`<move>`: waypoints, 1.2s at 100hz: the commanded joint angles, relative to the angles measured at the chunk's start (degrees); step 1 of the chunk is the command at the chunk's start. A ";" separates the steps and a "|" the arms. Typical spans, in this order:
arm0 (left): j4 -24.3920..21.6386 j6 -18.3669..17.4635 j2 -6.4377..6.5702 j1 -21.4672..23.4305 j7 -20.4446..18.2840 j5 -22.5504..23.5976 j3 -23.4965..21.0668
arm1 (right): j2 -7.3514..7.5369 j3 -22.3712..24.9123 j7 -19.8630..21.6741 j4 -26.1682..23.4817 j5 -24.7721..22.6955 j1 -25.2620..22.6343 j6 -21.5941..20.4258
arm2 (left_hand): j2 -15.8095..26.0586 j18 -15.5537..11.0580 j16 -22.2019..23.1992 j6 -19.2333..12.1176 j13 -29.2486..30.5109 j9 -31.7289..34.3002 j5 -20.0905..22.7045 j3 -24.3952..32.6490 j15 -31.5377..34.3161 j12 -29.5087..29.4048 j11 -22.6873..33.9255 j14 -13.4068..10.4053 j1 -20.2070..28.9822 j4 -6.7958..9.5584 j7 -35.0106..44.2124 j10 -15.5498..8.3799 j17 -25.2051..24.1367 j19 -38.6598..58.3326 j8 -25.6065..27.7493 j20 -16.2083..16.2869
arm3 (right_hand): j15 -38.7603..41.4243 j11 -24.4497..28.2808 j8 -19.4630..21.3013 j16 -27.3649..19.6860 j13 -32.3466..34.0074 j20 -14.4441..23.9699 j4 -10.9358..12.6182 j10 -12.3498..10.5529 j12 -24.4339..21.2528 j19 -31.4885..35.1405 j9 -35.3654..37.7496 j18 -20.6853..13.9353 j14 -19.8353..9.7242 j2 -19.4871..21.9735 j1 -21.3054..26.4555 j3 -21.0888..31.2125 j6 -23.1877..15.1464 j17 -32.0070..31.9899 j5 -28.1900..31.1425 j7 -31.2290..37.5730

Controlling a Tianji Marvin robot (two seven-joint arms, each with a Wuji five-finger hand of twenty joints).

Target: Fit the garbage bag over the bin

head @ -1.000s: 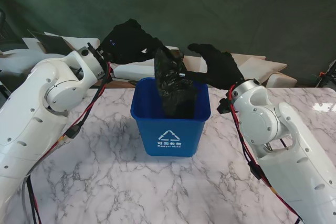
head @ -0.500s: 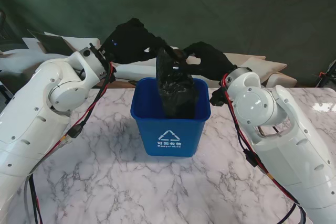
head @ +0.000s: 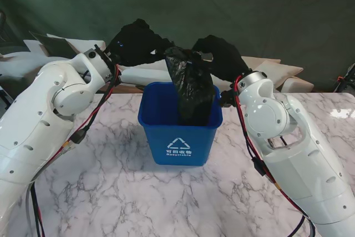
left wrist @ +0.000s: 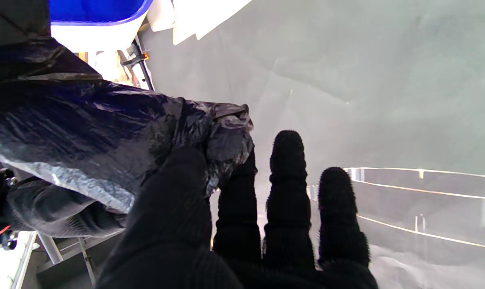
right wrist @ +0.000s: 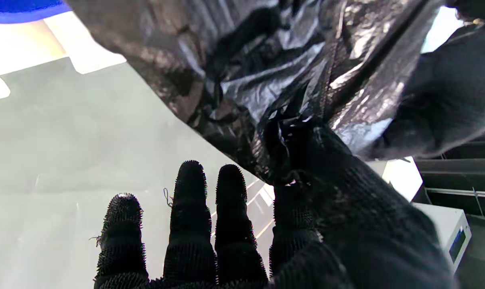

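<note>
Bag held bunched over the bin, mouth not yet spread.

From the stand, the garbage bag (head: 191, 90) hangs into the blue bin (head: 178, 137) mid-desk, toward the far edge. Wrist views: left hand (left wrist: 210, 224) and right hand (right wrist: 306, 208) each pinch its top; next, I judge, pull the mouth apart.

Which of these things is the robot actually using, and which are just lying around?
In use:
- garbage bag
- blue bin
- left hand
- right hand

Lying about:
- white foam pieces behind the table
</note>
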 commanded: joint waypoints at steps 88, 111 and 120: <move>-2.64 -1.87 1.54 1.73 -4.51 4.74 -7.22 | -0.21 6.67 -4.66 -3.12 1.22 -7.90 -9.11 | 4.68 0.83 -1.32 2.57 -3.06 -5.88 1.02 -1.54 -3.05 -4.88 0.53 0.09 -0.36 -1.14 -10.98 1.09 -1.72 -0.69 -5.16 -0.21 | 3.00 1.75 5.63 1.37 3.56 -1.79 -2.49 -4.10 2.59 1.75 6.09 -0.73 -2.79 1.15 0.62 5.10 -10.03 1.17 3.93 1.07; -5.16 -2.88 1.73 3.43 -6.84 3.06 -9.80 | 0.08 7.40 -3.61 -3.37 1.35 -8.34 -9.82 | 7.97 1.35 -3.53 3.21 -6.59 -14.13 -5.46 -3.48 -7.81 -22.16 -5.63 -0.20 -10.28 -2.56 -28.70 2.20 -3.81 -3.41 -11.05 -0.09 | 2.33 -0.08 7.07 1.09 3.19 -2.13 -2.97 -4.26 2.09 2.18 5.68 -1.14 -2.92 2.82 0.06 2.31 -14.10 1.33 3.33 -0.45; -6.70 -4.08 1.96 4.64 -9.22 1.29 -11.37 | 0.15 7.24 -3.35 -3.00 1.35 -8.23 -10.38 | 9.51 2.16 -6.80 3.14 -7.85 -18.31 -5.97 -4.17 -12.10 -29.37 -12.99 -0.20 -15.80 -3.72 -32.44 3.94 -5.21 -6.31 -14.98 -0.48 | 2.00 -0.71 7.36 0.94 2.92 -2.25 -3.00 -4.32 1.75 2.10 5.44 -1.45 -2.84 3.17 -0.28 1.53 -15.78 1.19 3.11 -0.98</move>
